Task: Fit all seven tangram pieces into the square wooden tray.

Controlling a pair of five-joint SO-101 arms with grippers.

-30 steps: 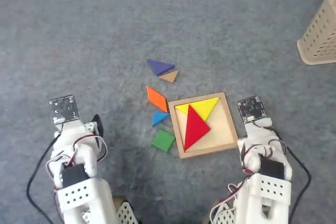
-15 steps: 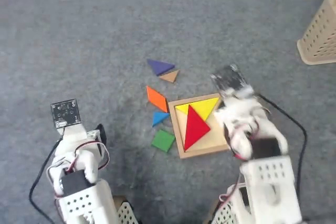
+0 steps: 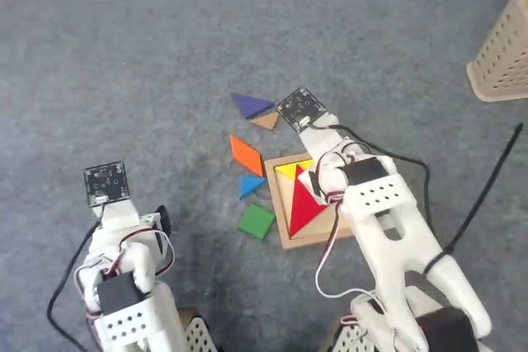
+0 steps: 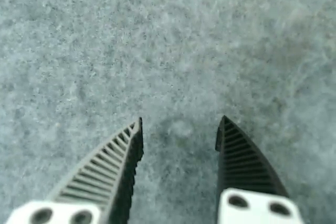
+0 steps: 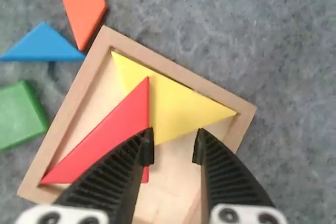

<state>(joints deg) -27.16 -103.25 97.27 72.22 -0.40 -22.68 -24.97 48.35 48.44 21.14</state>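
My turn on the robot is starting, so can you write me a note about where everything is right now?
Left gripper: fingers open, holding nothing, over bare carpet, away from the pieces.
Right gripper: fingers a little open, holding nothing, above the tray, over the two pieces inside it.
Done: yellow triangle and red triangle lie in the tray.
To do: five pieces lie on the carpet. Orange parallelogram, blue triangle and green square are beside the tray. Purple triangle and brown triangle are farther out.
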